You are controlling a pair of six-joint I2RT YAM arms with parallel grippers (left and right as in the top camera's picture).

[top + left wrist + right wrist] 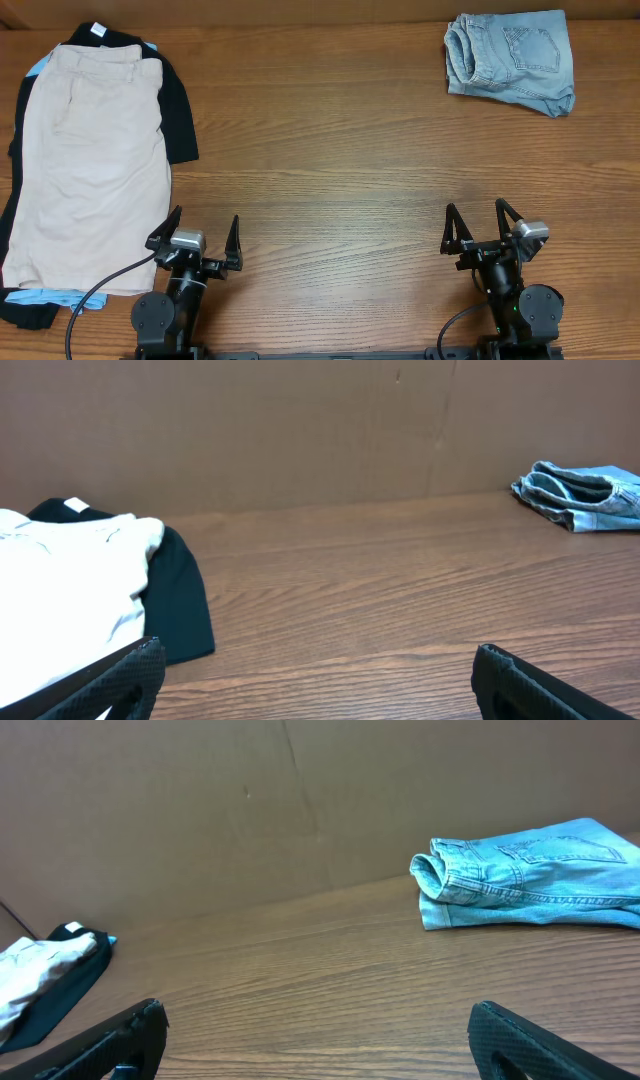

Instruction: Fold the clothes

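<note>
A pile of clothes lies flat on the worktop at the left of the overhead view, its left margin meeting the frame edge. Beige shorts are on top, with a black garment showing along their right side. Only slivers of a light blue one peek out, so its kind cannot be told. Folded denim shorts sit in the upper right corner. At the bottom edge the left hand is just beside the pile and the right hand is well apart from the denim, both spread wide and holding nothing. The wrist views show dark fingertips in their lower corners
</note>
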